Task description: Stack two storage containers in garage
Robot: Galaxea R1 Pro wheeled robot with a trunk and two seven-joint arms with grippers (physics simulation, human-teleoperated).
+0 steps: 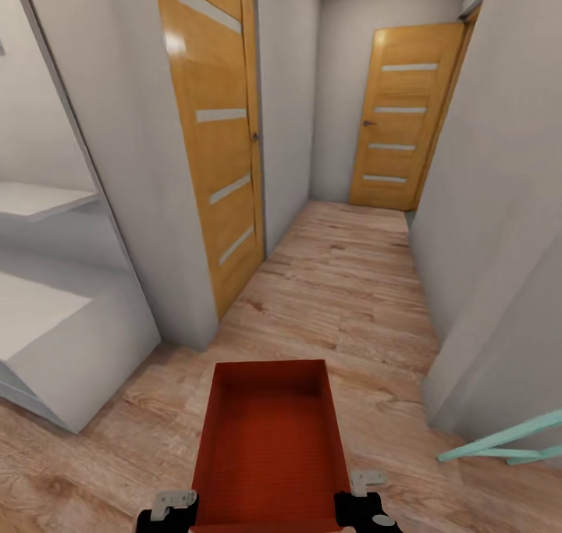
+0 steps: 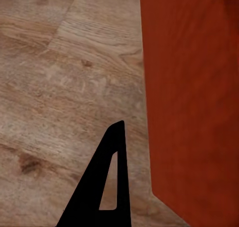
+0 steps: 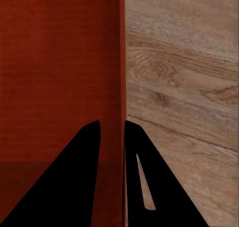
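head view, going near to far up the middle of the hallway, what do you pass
grippers, left and right, at the near end of the container → wood floor → side door on the left → far door at the hall's end

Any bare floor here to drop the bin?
Yes: plank floor ahead of the bin, running to the far door. Tighter on the left by the white shelf unit and on the right by the teal frame.
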